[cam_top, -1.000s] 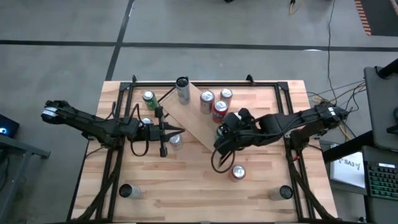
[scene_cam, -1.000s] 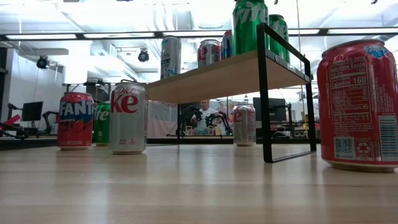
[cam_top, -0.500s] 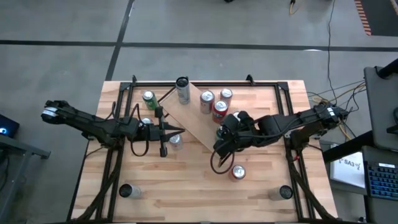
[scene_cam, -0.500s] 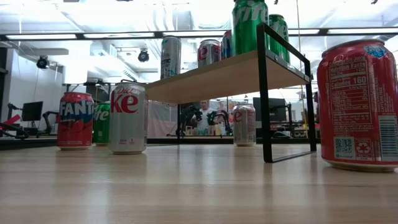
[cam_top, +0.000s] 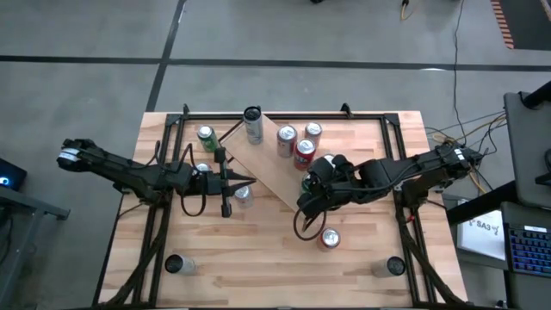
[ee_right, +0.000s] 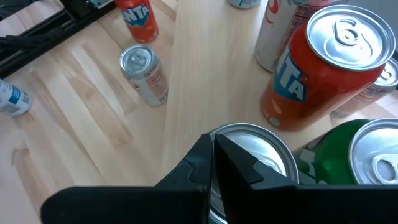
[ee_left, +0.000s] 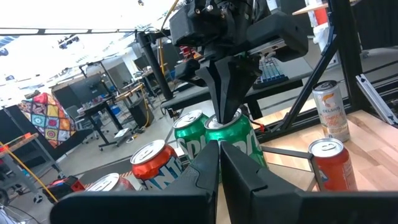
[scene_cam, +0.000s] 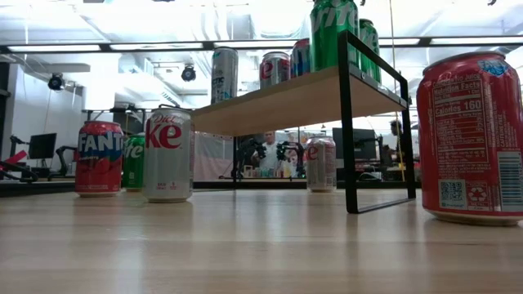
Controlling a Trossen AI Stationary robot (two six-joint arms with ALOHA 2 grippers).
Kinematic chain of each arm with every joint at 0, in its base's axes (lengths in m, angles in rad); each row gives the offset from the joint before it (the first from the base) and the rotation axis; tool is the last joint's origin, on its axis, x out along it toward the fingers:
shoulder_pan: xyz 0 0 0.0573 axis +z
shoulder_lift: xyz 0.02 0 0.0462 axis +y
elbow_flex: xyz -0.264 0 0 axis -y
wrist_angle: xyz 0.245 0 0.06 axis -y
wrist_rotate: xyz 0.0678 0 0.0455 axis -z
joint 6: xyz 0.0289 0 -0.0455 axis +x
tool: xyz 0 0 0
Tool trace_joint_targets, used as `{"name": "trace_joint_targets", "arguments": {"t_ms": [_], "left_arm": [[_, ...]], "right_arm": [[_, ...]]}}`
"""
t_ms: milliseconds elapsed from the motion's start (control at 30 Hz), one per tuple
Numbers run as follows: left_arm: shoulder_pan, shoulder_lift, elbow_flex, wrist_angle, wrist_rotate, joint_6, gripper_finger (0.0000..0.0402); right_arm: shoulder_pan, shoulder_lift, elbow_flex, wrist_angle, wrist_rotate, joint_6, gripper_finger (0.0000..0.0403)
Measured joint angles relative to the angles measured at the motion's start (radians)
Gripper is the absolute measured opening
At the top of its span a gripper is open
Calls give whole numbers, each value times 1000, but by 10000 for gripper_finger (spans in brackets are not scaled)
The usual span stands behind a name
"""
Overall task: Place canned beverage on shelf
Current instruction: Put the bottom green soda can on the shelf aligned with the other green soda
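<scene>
Both wrist views showed the right pincer, closed, over a green can on the shelf. The left pincer waited closed, left of the shelf. Since before, the right pincer had shifted slightly.

Shelf mid-table, cans on it – right pincer above its near end, one can in front

Two dark, matte-black jointed robot arms, left arm and right arm. Each: slim boxy links, a pale grey-white cap at the outer end, a loose black cable looping beneath the wrist. Left gripper and right gripper: two black, smooth, wedge-shaped plastic fingers tapering to narrow tips.
</scene>
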Motion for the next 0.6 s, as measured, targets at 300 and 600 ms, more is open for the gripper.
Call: {"name": "trace_joint_targets", "arguments": {"t_ms": [300,600], "left_arm": [[0,0,0,0,0,0,0],[0,0,0,-1,0,-13,0]], "right_arm": [[8,2,19,-8,9,-27,12],[25,3,51,0,49,-73,12]]}}
